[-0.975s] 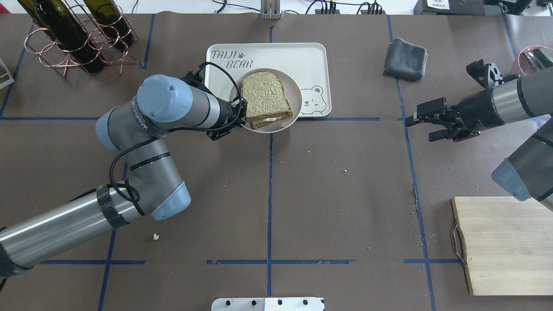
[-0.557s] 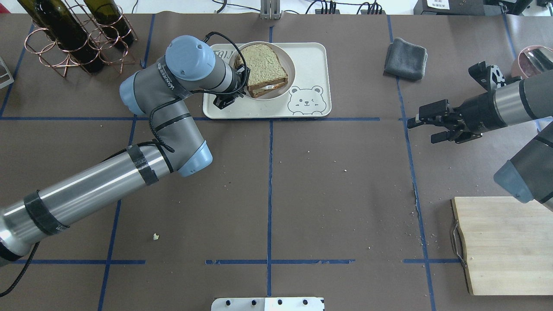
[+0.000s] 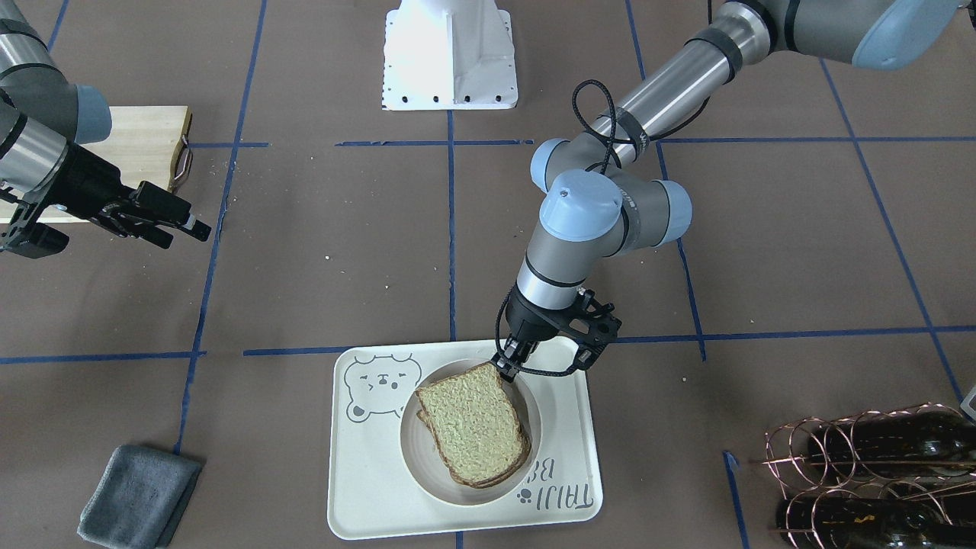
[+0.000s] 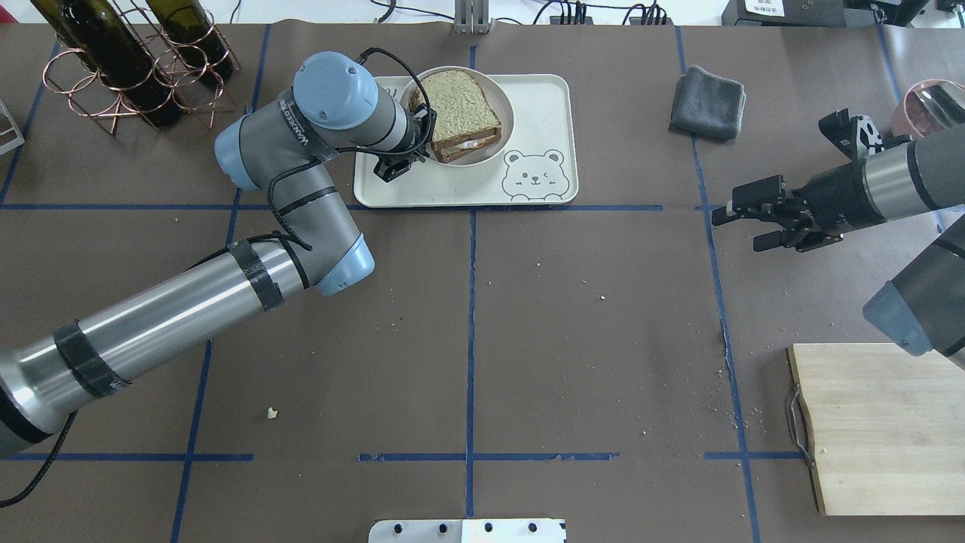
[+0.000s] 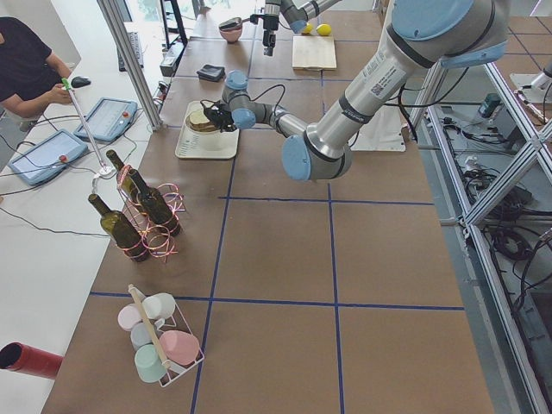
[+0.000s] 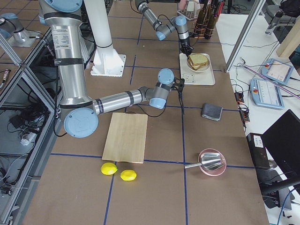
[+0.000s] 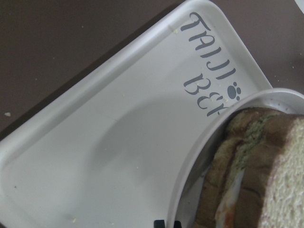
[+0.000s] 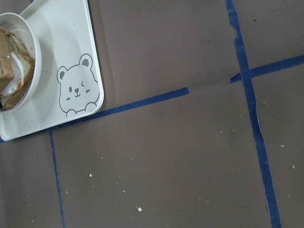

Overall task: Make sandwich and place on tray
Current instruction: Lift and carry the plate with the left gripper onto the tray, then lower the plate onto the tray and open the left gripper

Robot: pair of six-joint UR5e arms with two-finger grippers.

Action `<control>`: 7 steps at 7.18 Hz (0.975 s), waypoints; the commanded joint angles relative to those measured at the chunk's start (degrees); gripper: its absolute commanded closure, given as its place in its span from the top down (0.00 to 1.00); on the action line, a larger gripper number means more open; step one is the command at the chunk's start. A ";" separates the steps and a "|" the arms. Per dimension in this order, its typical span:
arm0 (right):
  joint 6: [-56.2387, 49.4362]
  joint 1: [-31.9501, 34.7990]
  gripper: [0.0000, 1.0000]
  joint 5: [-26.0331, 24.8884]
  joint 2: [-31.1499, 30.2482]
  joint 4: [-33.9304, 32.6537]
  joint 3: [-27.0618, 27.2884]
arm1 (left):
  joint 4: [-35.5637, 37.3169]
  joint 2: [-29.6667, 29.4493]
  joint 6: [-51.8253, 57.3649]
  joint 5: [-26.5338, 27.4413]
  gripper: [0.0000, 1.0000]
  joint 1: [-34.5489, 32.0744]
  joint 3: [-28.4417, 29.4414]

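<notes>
The sandwich, tan bread with a dark crust and white egg at its edge, lies on a small round off-white plate. The plate is over the middle of the cream bear tray. My left gripper is shut on the plate's near-left rim. The left wrist view shows the rim, the sandwich and a shadow on the tray. I cannot tell whether the plate touches the tray. My right gripper is open and empty, well to the right of the tray.
A grey folded cloth lies right of the tray. A wooden cutting board sits at the near right. A copper rack of wine bottles stands at the far left. A pink bowl is at the far right edge.
My left gripper has carried the plate with the sandwich from the tray's near edge farther back over the tray. The right gripper has barely moved.
</notes>
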 commanded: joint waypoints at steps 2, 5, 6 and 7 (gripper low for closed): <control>0.00 0.04 1.00 0.00 -0.09 0.00 0.03 | -0.62 0.13 0.16 -0.12 0.39 1.36 -0.13; 0.00 0.04 1.00 0.00 -0.18 0.00 0.03 | -1.41 2.92 1.47 -0.12 0.43 1.36 -3.27; 0.00 0.04 1.00 0.00 -0.18 0.00 0.03 | -1.15 6.85 2.26 -0.73 0.44 1.27 -8.34; 0.00 0.22 1.00 0.00 -0.01 0.00 0.03 | -0.80 12.03 3.83 -4.82 0.43 1.01 -14.57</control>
